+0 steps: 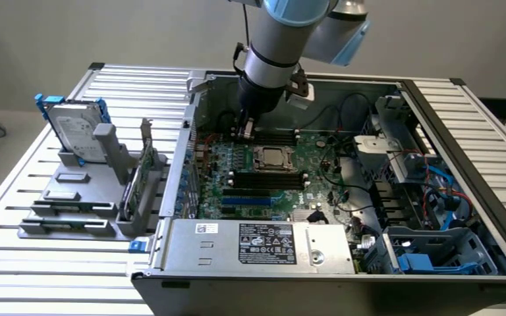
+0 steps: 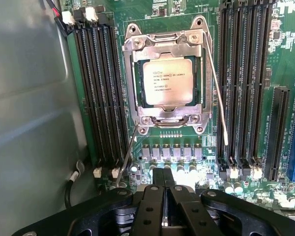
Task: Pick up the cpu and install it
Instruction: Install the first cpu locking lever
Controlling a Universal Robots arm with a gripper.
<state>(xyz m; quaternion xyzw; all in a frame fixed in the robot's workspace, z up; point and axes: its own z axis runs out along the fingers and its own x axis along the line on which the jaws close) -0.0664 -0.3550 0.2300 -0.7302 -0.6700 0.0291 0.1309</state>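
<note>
The cpu (image 2: 167,82) is seen lying flat in the socket at the middle of the motherboard (image 1: 321,172), its silver top and printed lettering facing up. It is bordered on all sides by the metal retention frame (image 2: 163,43), so it appears to be placed where the task wants it. The carrying part of the work is judged to be done.

Two thin wire levers are seen at the socket. The longer lever (image 2: 215,88) slants away along one side of the frame, and the shorter lever (image 2: 128,155) angles out from the opposite corner. Both seem to stand free of their catches, though whether the frame is fully clamped cannot be told with certainty from this angle. Black memory slots (image 2: 98,88) run in banks on either side of the socket.

The hand (image 2: 163,172) is clenched, its two fingers pressed together with nothing between them. It is held low inside the open computer case (image 1: 235,293), just beside the socket, over a row of small components and near the free end of the shorter lever. Fingers closed this way form one narrow tip, which is judged better suited to pressing than to gripping.

On the slatted tabletop (image 1: 24,263), at the exterior view's left, a hard drive (image 1: 70,135) with blue brackets is propped upright in a grey stand (image 1: 68,197), well apart from the hand.
</note>
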